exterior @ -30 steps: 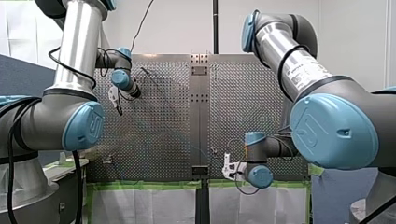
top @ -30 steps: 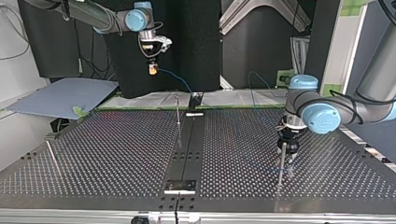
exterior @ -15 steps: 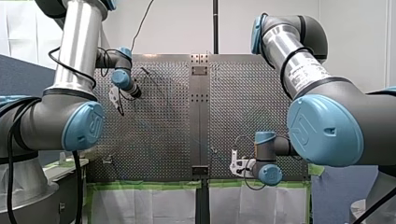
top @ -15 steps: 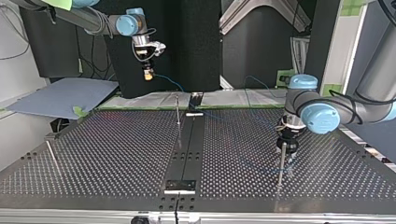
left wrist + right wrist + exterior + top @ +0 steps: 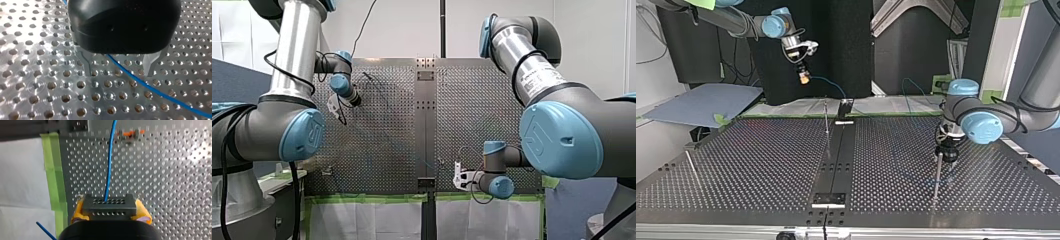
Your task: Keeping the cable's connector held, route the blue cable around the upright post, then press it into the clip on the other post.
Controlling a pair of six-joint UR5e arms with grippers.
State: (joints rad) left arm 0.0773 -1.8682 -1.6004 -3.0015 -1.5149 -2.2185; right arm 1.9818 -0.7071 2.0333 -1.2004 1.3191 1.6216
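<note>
My right gripper (image 5: 110, 216) is shut on the dark grey connector (image 5: 109, 205), yellow pads on both sides. The blue cable (image 5: 110, 160) leaves the connector straight ahead. In the top view this gripper (image 5: 804, 78) hangs tilted, high over the table's far edge, and the cable (image 5: 831, 86) drops from it. My left gripper (image 5: 117, 75) is open just above the perforated table (image 5: 37, 82). The cable (image 5: 155, 91) runs loose between its metal fingers (image 5: 86, 66). In the top view it (image 5: 948, 156) sits right behind a thin upright post (image 5: 936, 175).
A second thin post (image 5: 826, 117) stands by the centre rail (image 5: 836, 160), and a third (image 5: 692, 169) leans near the top view's left edge. Green tape (image 5: 53, 170) lines the table's edge. A grey sheet (image 5: 701, 102) lies off the table at the left.
My right gripper shifted slightly to the top view's left, then back right, and now tilts with the connector. My left gripper rose slightly by the post.
</note>
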